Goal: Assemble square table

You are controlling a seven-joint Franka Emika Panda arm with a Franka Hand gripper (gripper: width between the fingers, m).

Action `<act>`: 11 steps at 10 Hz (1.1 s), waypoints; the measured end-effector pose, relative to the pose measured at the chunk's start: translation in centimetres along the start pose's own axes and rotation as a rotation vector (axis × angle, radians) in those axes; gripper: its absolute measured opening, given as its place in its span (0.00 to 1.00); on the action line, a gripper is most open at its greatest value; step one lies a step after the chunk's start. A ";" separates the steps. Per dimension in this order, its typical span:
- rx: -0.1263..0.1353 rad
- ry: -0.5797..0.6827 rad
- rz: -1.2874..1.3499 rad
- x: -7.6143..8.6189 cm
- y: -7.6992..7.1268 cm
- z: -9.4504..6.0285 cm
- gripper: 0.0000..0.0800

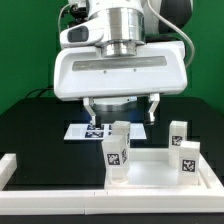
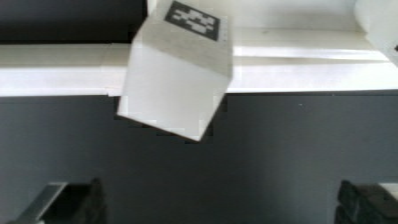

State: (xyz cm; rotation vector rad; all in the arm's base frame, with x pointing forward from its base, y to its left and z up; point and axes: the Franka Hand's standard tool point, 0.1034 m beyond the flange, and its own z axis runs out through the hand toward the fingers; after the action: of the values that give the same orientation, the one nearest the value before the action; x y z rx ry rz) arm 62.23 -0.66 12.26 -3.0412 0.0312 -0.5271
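Claw [image 1: 121,107] spread wide, empty, above the black table [image 1: 35,125]; one leg [image 1: 117,152] upright on the tabletop's [image 1: 150,172] corner.

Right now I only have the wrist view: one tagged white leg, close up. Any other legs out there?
Observer: Yes. The exterior view shows four upright: the front leg, another just behind it, plus a rear leg and a side leg at the exterior view's right.
Operator: Where's the pincer relative to the front one?
Observer: The pincer hangs above it, open, touching nothing.
Operator: Anything behind that leg?
Observer: Another leg, then the marker board, flat on the black table.
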 end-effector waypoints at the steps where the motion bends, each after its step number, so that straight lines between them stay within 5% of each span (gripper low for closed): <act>1: 0.020 -0.061 0.048 -0.7 0.4 0.3 0.81; 4: 0.071 -0.256 0.112 -0.7 0.5 2.5 0.81; 11: 0.064 -0.268 0.141 -1.1 0.8 3.7 0.81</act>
State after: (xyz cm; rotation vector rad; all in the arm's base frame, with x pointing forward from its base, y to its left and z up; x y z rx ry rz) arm 62.41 -1.27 8.36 -2.9890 0.2099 -0.1064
